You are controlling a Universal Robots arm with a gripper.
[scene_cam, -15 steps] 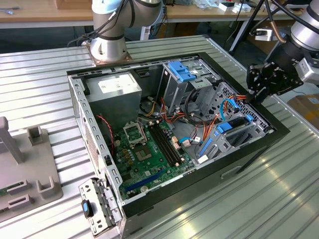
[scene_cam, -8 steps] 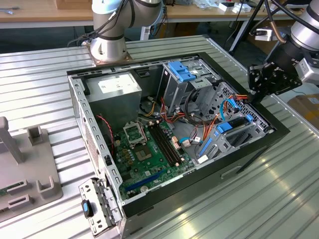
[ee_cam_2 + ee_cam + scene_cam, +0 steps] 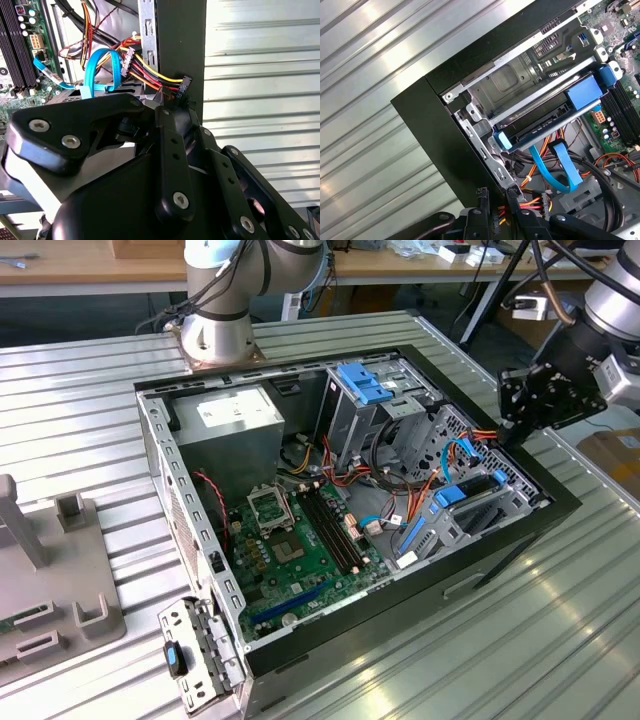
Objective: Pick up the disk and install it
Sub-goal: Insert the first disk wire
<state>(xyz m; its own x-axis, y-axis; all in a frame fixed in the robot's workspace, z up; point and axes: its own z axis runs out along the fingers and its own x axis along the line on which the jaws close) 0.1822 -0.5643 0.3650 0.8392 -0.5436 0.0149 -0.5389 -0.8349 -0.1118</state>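
Your gripper (image 3: 508,430) hangs over the computer case (image 3: 350,625) at its drive-cage corner, close to the bundle of red, yellow and orange wires (image 3: 532,204) just inside the case wall. The pincer stands a little open, but you cannot tell whether it has hold of anything. The disk (image 3: 582,92) lies inside the case, seated flat in the drive cage (image 3: 510,82) at that same corner. Its blue carrier rail faces the motherboard (image 3: 290,550), and a light blue cable (image 3: 560,167) loops beside it.

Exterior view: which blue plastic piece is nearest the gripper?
The blue carrier of the disk, low in the corner bay by the gripper; the blue latch atop the upright bay sits farther.
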